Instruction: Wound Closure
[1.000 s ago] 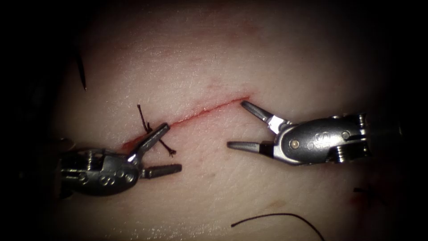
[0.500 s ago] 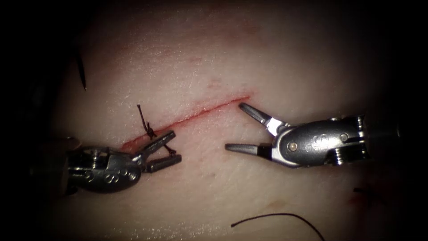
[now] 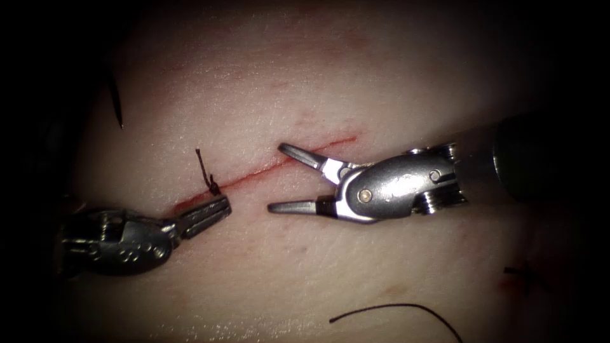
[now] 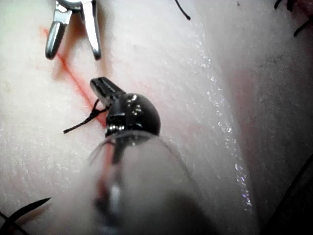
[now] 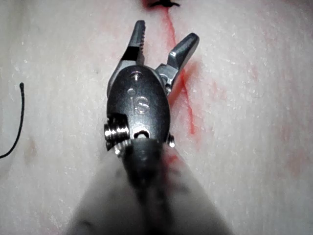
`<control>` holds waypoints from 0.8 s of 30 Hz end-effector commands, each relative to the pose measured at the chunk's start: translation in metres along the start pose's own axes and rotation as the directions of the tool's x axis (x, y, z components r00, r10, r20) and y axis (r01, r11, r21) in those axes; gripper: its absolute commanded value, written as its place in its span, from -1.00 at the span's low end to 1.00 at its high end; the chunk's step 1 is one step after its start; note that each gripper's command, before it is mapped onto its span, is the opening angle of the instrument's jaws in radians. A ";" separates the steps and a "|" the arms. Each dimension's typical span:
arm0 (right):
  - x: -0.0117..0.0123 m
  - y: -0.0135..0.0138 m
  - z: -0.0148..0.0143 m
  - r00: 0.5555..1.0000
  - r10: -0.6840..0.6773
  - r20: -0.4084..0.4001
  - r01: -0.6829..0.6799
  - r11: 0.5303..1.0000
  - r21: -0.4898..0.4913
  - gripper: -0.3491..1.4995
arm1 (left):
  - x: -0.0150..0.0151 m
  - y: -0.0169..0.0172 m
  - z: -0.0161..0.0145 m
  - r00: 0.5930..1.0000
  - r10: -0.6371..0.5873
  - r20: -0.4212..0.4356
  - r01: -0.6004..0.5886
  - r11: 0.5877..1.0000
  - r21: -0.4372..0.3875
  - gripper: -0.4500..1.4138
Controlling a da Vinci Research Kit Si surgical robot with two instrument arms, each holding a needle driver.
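Both end effectors by knot | left closed, empty | right wide open, empty

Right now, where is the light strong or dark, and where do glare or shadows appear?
Endoscope view: light pools centrally on the tissue, borders dark; the open, empty right tool gleams; the left tool, shut on the thread, is dimmer. Left wrist view: glints on the tissue. Right wrist view: strong light, the tool's shadow by the cut.
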 end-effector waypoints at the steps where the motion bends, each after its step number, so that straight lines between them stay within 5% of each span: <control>1: -0.0007 -0.0008 0.0019 1.000 -0.006 -0.018 0.006 1.000 0.010 0.34 | -0.0001 0.0009 0.0005 1.000 -0.001 -0.002 0.001 1.000 -0.003 -1.00; 14: 0.0008 -0.0022 0.0062 0.996 -0.003 -0.087 0.009 0.998 0.066 0.36 | 0.0002 0.0014 -0.0008 1.000 0.009 0.001 -0.009 0.999 -0.049 -1.00; 24: -0.0004 -0.0033 0.0092 0.989 -0.032 -0.144 0.046 0.994 0.096 0.36 | 0.0001 0.0014 -0.0006 1.000 -0.012 -0.008 0.012 0.997 -0.072 -1.00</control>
